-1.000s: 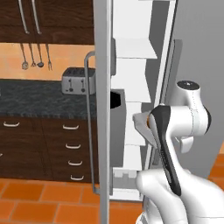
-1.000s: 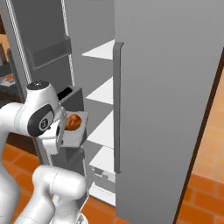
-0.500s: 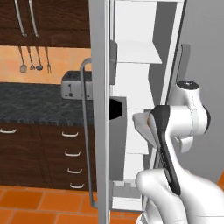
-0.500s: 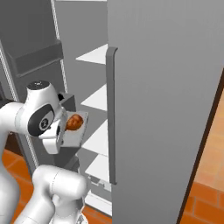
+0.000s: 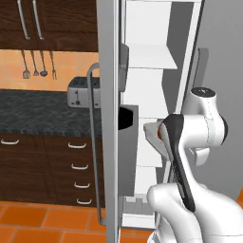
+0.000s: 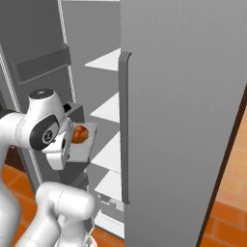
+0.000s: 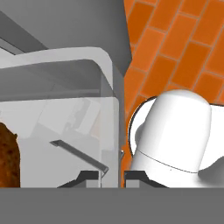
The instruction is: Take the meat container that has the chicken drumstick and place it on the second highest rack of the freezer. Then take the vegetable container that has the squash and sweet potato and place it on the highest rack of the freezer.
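Right base view: the meat container (image 6: pixel 81 143) with the chicken drumstick (image 6: pixel 79 134) in it sits in my grip, held level just outside the front edge of the freezer (image 6: pixel 183 120) shelves, at about the height of the third white shelf down. My gripper (image 7: pixel 112 174) is clenched on the container's wall, fingertips (image 7: pixel 89 175) pinching the clear rim in the hand view, with a brown edge of the drumstick at the left. I judge I'm in the first half of the task, carrying toward the second highest rack (image 6: pixel 108 107). That rack lies above the tray, so next I need to lift, then reach inward past the open door (image 5: pixel 110 118) and set it down flat.
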### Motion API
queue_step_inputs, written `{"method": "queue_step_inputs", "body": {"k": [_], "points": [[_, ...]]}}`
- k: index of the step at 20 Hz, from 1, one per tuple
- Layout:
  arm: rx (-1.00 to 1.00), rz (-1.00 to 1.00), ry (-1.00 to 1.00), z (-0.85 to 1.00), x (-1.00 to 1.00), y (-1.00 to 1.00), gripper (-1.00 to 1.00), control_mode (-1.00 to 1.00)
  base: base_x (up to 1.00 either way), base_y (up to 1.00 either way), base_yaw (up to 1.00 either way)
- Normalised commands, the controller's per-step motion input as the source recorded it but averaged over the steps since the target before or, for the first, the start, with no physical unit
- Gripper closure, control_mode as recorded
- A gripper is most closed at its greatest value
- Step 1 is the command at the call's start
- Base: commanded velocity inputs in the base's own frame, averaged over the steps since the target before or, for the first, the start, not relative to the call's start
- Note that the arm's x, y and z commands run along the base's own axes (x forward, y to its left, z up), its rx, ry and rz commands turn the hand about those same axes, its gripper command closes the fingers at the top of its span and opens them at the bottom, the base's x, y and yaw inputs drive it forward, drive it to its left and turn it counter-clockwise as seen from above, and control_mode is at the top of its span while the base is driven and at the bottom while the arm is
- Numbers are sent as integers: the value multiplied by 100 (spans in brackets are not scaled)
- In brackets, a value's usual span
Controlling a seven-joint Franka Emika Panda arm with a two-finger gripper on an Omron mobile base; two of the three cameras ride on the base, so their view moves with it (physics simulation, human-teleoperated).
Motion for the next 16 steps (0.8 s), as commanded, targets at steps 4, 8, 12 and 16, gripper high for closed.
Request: {"method": "queue_step_inputs", "body": {"k": [4,8,12,16], "points": [[0,0,0,0,0,-1,100,-100,0,0,0],[4,-9,0,20,8,-26,100,-100,0,0,0],[3,-26,0,20,37,-21,100,-100,0,0,0],[3,-13,-2,1,65,0,100,-100,0,0,0]]}}
